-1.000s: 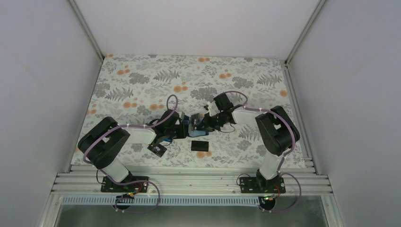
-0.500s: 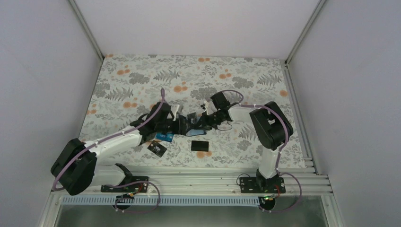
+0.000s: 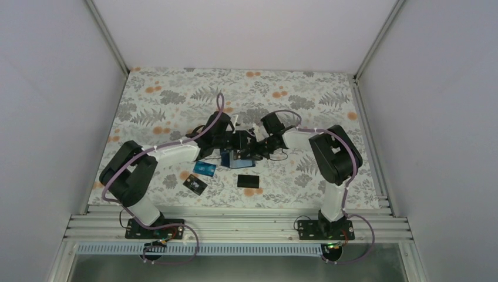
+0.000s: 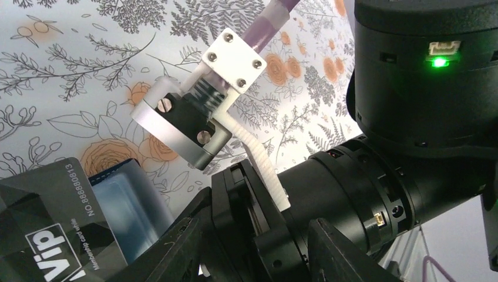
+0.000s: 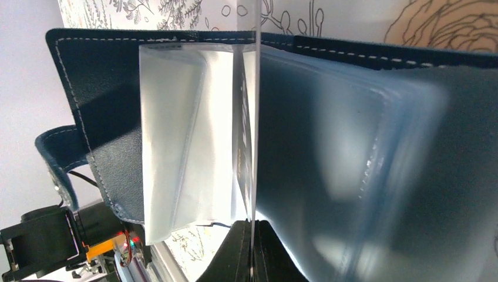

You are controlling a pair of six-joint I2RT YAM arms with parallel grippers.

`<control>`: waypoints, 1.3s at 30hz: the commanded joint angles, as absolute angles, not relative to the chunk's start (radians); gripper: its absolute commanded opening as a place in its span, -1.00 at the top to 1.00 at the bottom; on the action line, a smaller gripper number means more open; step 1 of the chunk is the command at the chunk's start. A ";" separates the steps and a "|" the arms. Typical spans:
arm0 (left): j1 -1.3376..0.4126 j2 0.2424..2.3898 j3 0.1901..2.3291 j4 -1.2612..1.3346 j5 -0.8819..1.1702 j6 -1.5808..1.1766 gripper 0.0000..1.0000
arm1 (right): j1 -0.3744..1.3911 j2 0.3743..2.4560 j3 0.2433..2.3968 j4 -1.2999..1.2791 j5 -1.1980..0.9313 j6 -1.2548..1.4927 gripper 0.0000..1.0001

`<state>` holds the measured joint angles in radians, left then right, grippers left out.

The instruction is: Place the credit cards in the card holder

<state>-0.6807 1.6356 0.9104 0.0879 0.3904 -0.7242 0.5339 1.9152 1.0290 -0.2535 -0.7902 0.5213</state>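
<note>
One VIP card (image 4: 53,235) among card holder (image 5: 111,88) sleeves, three cards (image 3: 205,169) lying outside

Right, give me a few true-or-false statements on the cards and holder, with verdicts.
1. The teal card lies on the table, outside the holder. True.
2. The holder is folded shut. False: it is open, with its clear sleeves showing.
3. Two black cards lie flat on the table. True.
4. The right fingers stand wide open. False: they are shut on a thin sheet of the holder.
</note>
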 commanded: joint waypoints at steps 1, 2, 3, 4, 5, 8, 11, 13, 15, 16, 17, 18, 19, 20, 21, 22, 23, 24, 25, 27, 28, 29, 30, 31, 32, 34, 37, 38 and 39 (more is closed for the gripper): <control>-0.678 1.654 0.849 0.134 0.347 -0.781 0.07 | 0.546 1.915 1.060 -0.259 -0.823 0.496 0.92; -0.678 1.652 0.825 0.135 0.340 -0.780 0.07 | 0.547 1.917 1.062 -0.260 -0.824 0.493 0.91; -0.677 1.647 0.806 0.135 0.333 -0.779 0.07 | 0.546 1.917 1.063 -0.262 -0.822 0.492 0.91; -0.676 1.638 0.787 0.136 0.326 -0.778 0.07 | 0.545 1.920 1.064 -0.263 -0.823 0.490 0.91; -0.674 1.629 0.767 0.136 0.316 -0.779 0.08 | 0.545 1.924 1.065 -0.265 -0.824 0.488 0.91; -0.664 1.582 0.705 0.135 0.291 -0.781 0.08 | 0.545 1.928 1.066 -0.268 -0.822 0.485 0.92; -0.649 1.537 0.649 0.152 0.276 -0.785 0.08 | 0.545 1.928 1.062 -0.274 -0.818 0.479 0.92; -0.635 1.508 0.616 0.176 0.286 -0.786 0.07 | 0.545 1.930 1.059 -0.279 -0.812 0.475 0.92; -0.622 1.486 0.596 0.204 0.306 -0.777 0.02 | 0.543 1.931 1.056 -0.283 -0.807 0.472 0.91; -0.618 1.481 0.592 0.209 0.314 -0.771 0.00 | 0.542 1.932 1.055 -0.284 -0.804 0.471 0.92; -0.615 1.476 0.590 0.217 0.325 -0.764 -0.03 | 0.543 1.933 1.054 -0.284 -0.803 0.471 0.92; -0.612 1.471 0.582 0.228 0.334 -0.757 -0.07 | 0.543 1.934 1.052 -0.285 -0.802 0.471 0.91; -0.611 1.466 0.576 0.239 0.342 -0.754 -0.09 | 0.542 1.933 1.051 -0.285 -0.801 0.470 0.92; -0.610 1.462 0.569 0.261 0.351 -0.753 -0.10 | 0.542 1.934 1.049 -0.286 -0.801 0.469 0.92; -0.609 1.462 0.563 0.276 0.361 -0.749 -0.11 | 0.542 1.932 1.050 -0.288 -0.800 0.470 0.92; -0.606 1.468 0.560 0.287 0.370 -0.749 -0.11 | 0.543 1.931 1.051 -0.290 -0.799 0.469 0.92; -0.606 1.477 0.563 0.294 0.382 -0.746 -0.11 | 0.542 1.930 1.053 -0.291 -0.799 0.468 0.92; -0.605 1.486 0.570 0.299 0.391 -0.742 -0.10 | 0.543 1.931 1.056 -0.293 -0.799 0.467 0.91; -0.606 1.494 0.584 0.302 0.403 -0.735 -0.10 | 0.542 1.930 1.059 -0.296 -0.799 0.464 0.92; -0.605 1.499 0.597 0.319 0.418 -0.729 -0.07 | 0.543 1.929 1.064 -0.304 -0.798 0.459 0.92; -0.604 1.500 0.600 0.326 0.420 -0.725 -0.06 | 0.542 1.927 1.066 -0.306 -0.797 0.457 0.92; -0.604 1.503 0.602 0.327 0.417 -0.719 -0.05 | 0.542 1.925 1.067 -0.306 -0.798 0.454 0.91; -0.605 1.511 0.606 0.324 0.413 -0.713 -0.04 | 0.542 1.921 1.068 -0.307 -0.798 0.452 0.92; -0.604 1.519 0.607 0.320 0.415 -0.710 -0.02 | 0.541 1.919 1.069 -0.306 -0.800 0.449 0.91; -0.603 1.530 0.607 0.322 0.417 -0.705 -0.01 | 0.539 1.918 1.070 -0.306 -0.804 0.446 0.91; -0.603 1.543 0.600 0.329 0.421 -0.705 0.00 | 0.538 1.918 1.074 -0.305 -0.815 0.436 0.92; -0.596 1.551 0.576 0.340 0.399 -0.719 0.00 | 0.529 1.911 1.074 -0.300 -0.838 0.419 0.92; -0.590 1.549 0.563 0.353 0.395 -0.729 0.00 | 0.525 1.905 1.074 -0.298 -0.842 0.415 0.91; -0.583 1.546 0.545 0.369 0.394 -0.738 0.00 | 0.520 1.900 1.074 -0.298 -0.849 0.410 0.92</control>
<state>-0.6041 1.5406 0.5858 0.3054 0.4026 -0.7338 0.5396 1.9259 1.0515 -0.2855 -0.8215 0.4496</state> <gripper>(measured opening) 0.499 0.045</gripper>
